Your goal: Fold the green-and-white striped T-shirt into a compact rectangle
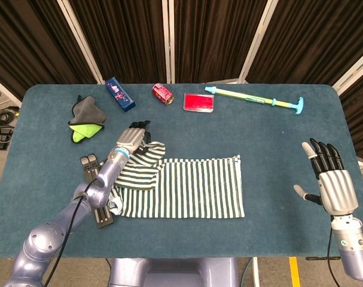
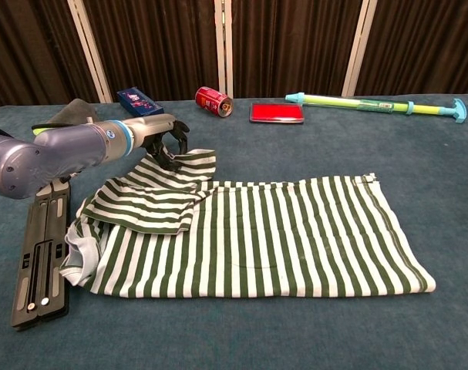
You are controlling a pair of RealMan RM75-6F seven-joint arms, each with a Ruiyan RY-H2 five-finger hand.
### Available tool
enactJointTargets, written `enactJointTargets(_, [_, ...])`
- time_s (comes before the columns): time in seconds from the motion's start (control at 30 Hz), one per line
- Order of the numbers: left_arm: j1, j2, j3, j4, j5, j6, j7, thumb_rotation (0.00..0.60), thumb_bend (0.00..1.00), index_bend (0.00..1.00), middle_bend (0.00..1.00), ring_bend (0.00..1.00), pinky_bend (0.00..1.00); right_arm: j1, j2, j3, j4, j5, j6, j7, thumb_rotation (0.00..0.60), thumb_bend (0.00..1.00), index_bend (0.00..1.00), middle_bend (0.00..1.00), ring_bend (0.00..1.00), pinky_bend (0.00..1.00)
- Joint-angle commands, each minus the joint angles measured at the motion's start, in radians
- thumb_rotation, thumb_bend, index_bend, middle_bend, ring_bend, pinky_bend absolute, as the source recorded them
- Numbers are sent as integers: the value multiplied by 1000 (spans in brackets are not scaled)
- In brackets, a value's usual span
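Note:
The green-and-white striped T-shirt point(image 1: 193, 188) point(image 2: 272, 239) lies flat in the middle of the table, folded lengthwise. Its left sleeve point(image 1: 146, 156) point(image 2: 160, 193) is turned in over the body. My left hand point(image 1: 133, 136) point(image 2: 163, 137) grips the sleeve's far edge with its dark fingers curved downward and closed on the cloth; the sleeve bunches up into the grip. At the table's right edge my right hand point(image 1: 331, 182) is held up with fingers spread and nothing in it. The chest view does not show it.
A black hinged board point(image 1: 94, 191) point(image 2: 41, 247) lies under the shirt's left end. Along the back stand a blue box point(image 1: 120, 94), a red can point(image 1: 162, 93), a red case point(image 1: 198, 101) and a green-blue rod point(image 1: 253, 99). A grey-green cloth point(image 1: 85, 119) sits back left.

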Motion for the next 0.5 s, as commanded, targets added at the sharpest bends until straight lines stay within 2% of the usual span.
enactJointTargets(0.03, [2, 5, 1, -8, 0, 6, 9, 600, 506, 608, 0, 0, 0, 0, 0, 0, -1, -1, 0, 1, 600, 20, 78, 0, 0, 0])
enactJointTargets(0.27, [20, 33, 7, -60, 1, 56, 86, 600, 510, 620, 0, 0, 0, -2, 4, 1, -4, -3, 5, 11, 600, 20, 78, 0, 0, 0])
enactJointTargets(0.37, [42, 70, 9, -131, -4, 87, 126, 600, 514, 636, 0, 0, 0, -3, 6, 1, -5, -6, 8, 14, 600, 20, 78, 0, 0, 0])
enactJointTargets(0.5, [89, 159, 15, -296, -20, 132, 201, 600, 516, 640, 0, 0, 0, -3, 7, -2, -9, -14, 11, 19, 600, 20, 78, 0, 0, 0])
